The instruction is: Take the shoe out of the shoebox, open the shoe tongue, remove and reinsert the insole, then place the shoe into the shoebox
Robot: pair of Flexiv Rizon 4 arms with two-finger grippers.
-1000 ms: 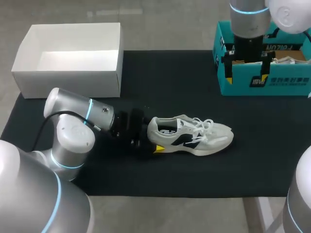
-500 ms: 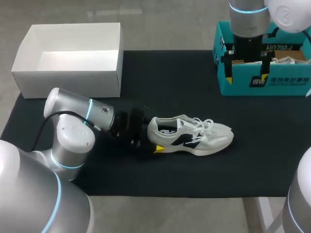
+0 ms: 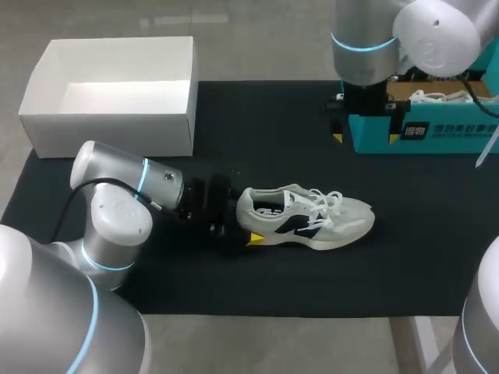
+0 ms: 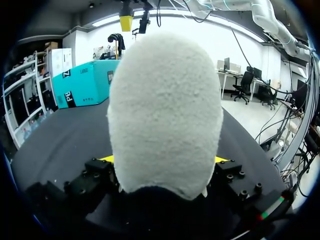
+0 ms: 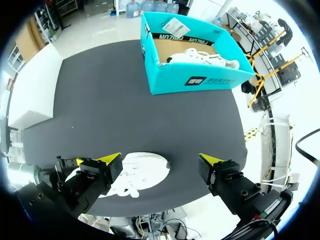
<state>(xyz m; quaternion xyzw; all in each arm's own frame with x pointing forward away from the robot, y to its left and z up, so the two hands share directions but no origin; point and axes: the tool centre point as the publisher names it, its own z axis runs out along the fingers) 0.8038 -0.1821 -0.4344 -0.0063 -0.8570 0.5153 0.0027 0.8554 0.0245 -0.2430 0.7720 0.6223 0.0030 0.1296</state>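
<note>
A white sneaker (image 3: 308,217) with white laces stands upright on the black mat, toe toward the right. My left gripper (image 3: 245,224) is at its heel, one yellow fingertip (image 3: 255,238) showing under it. In the left wrist view the grey-white heel (image 4: 165,110) fills the space between the left gripper's (image 4: 164,161) fingers, both yellow tips pressed against its sides. My right gripper (image 3: 364,137) hangs open above the mat, just left of the teal shoebox (image 3: 437,132). In the right wrist view the right gripper (image 5: 160,161) is empty, with the sneaker (image 5: 137,177) far beneath it.
The teal shoebox (image 5: 197,75) at the back right holds another white shoe (image 5: 200,56). An empty white box (image 3: 117,93) stands at the back left corner. The black mat (image 3: 273,132) covers the table between them.
My right arm has swung left and toward the front, from above the teal shoebox to beside its left end. The left arm and the sneaker have not moved.
</note>
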